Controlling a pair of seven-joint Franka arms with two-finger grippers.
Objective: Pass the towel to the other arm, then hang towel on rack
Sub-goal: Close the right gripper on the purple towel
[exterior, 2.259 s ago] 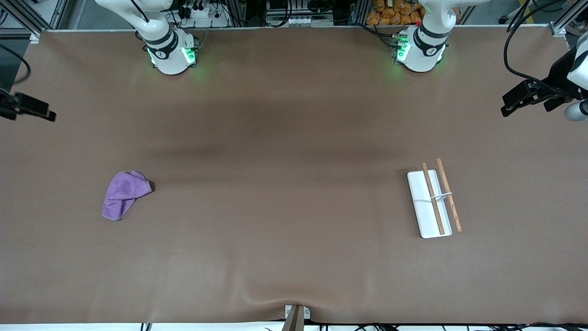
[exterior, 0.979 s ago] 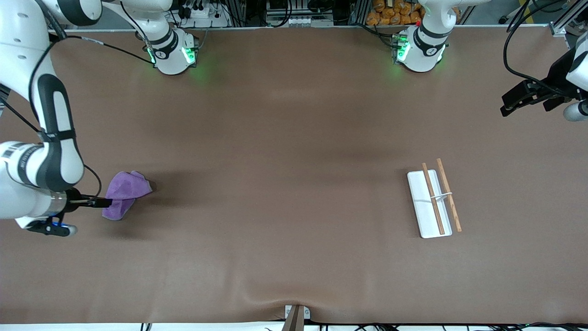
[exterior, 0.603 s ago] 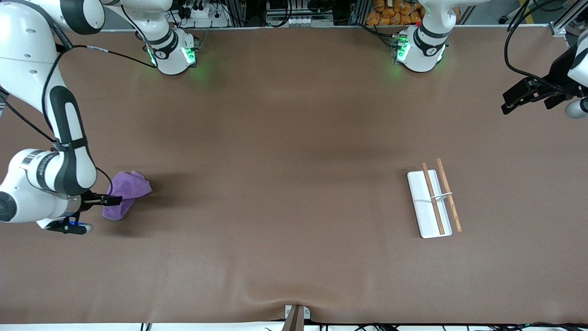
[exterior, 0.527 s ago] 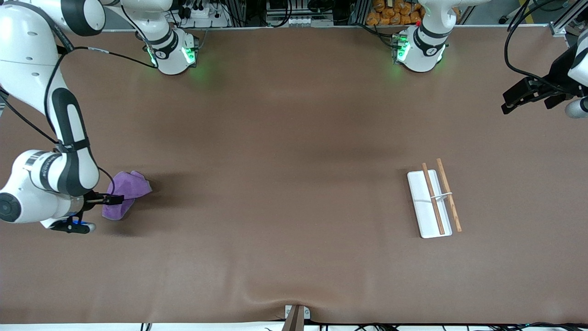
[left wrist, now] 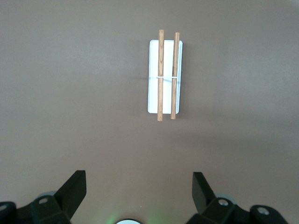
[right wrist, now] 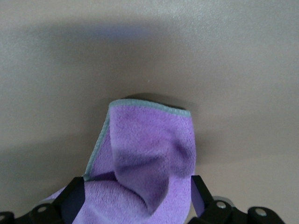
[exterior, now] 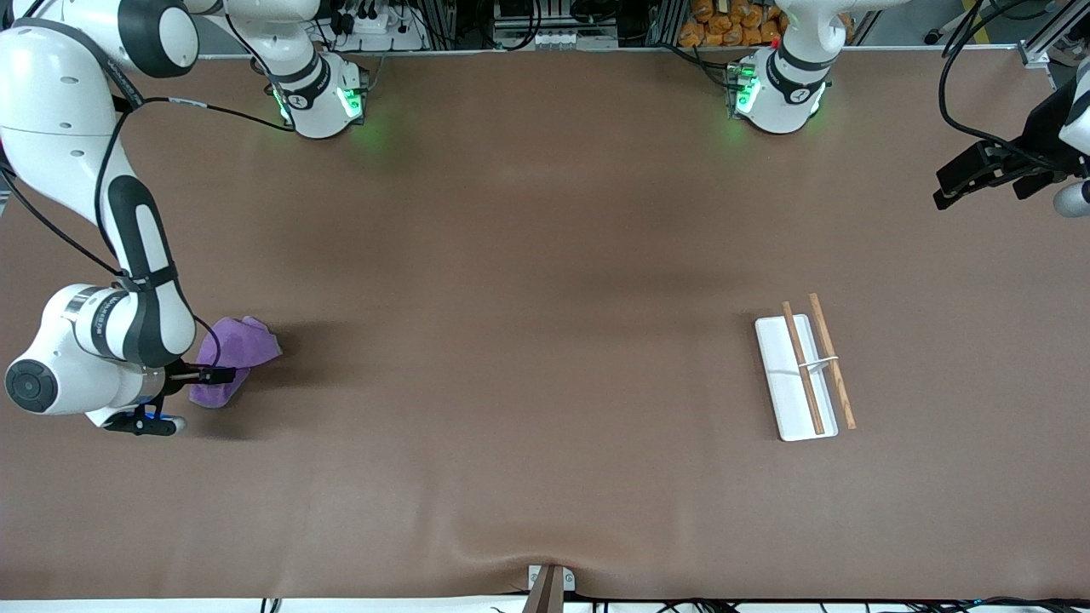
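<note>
Two arms share this brown counter (exterior: 528, 255). The right hand (exterior: 223, 374) sits low over the towel (exterior: 243, 340), its fingers spread to either side of the purple folds in the right wrist view, likely poised to pinch. The left hand (exterior: 945, 191) waits, open, above the rack (exterior: 792, 400) at the left arm's end, probably ready to receive. Cables and frames line the counter's edge by the bases.

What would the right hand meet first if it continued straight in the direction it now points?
The towel. The right hand is low over it, its open fingers on either side of the purple cloth, so the towel should come first, then the table beneath; depth is uncertain.
</note>
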